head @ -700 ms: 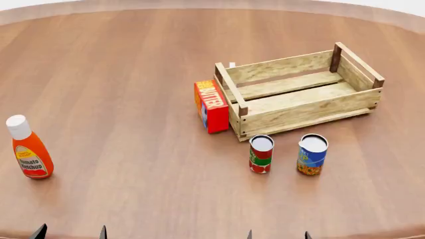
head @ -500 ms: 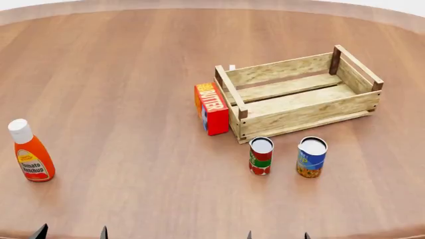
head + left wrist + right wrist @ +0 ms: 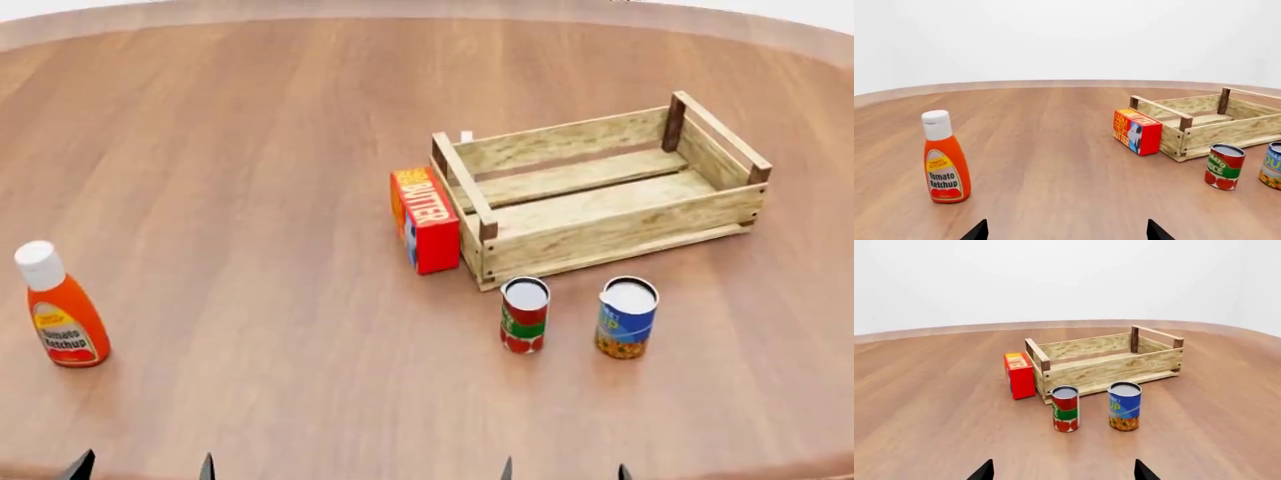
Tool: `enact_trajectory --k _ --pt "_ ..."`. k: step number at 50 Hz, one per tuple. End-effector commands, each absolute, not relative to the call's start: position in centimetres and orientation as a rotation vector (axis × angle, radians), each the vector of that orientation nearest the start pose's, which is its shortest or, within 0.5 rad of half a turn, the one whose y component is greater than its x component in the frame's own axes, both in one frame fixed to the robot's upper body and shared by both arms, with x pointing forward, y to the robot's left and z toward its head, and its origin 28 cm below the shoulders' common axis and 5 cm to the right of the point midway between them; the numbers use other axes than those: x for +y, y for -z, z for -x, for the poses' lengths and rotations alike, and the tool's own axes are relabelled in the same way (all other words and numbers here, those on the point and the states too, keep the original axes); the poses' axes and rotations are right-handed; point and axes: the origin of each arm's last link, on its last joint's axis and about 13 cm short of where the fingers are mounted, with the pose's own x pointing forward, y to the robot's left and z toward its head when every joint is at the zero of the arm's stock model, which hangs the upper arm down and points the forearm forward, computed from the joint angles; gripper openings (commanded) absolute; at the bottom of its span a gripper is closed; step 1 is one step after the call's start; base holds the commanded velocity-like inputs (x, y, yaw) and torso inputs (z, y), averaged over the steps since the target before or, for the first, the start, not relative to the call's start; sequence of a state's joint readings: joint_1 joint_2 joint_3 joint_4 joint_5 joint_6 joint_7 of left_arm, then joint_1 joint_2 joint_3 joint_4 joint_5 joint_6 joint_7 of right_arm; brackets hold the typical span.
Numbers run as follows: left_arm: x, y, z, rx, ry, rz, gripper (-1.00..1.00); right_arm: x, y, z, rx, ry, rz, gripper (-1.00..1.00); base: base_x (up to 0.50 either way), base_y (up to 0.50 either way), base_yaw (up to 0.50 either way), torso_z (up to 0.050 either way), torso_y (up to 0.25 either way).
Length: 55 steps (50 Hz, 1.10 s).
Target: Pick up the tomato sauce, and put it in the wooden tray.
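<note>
Tomato sauce (image 3: pixel 525 315) stands upright on the table (image 3: pixel 240 180), near the robot's edge and just in front of the wooden tray (image 3: pixel 601 190), apart from it by a small gap. That spot looks handy: the can is free on all sides, so a grasp from the near side should meet nothing. The right gripper (image 3: pixel 1063 471) shows only two dark fingertips, spread wide with nothing between them, and it sits low and well short of the can, roughly in line with it. The left gripper (image 3: pixel 1066 231) is likewise spread wide and holds nothing, facing the ketchup bottle (image 3: pixel 60 320) off to the left. Beside the sauce stands the blue-and-yellow can (image 3: pixel 626 317), near enough that the fingers must close on the red one alone. Farther back, the butter box (image 3: pixel 424 218) rests against the tray's left end. The tray is open-topped and appears bare inside, ready to take the can from above.
</note>
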State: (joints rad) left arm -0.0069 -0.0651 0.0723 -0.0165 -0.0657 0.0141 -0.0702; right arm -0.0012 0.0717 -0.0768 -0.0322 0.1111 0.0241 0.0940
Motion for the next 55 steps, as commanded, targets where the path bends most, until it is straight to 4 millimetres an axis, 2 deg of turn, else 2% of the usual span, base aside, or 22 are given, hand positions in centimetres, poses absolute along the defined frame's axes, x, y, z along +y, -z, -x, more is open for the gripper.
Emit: enact_trajectory --k 1,55 --pt "20.66 -1.11 -21.13 0.000 0.000 0.001 1.00 -9.62 -1.80 -21.10 0.005 0.013 -0.048 1.00 0.10 0.00 0.00 0.000 0.000" --pt "20.66 -1.06 -21.16 0.001 0.000 0.001 1.00 -9.63 -1.74 -21.18 0.007 -0.007 -0.042 1.00 0.26 0.00 0.00 0.000 0.000"
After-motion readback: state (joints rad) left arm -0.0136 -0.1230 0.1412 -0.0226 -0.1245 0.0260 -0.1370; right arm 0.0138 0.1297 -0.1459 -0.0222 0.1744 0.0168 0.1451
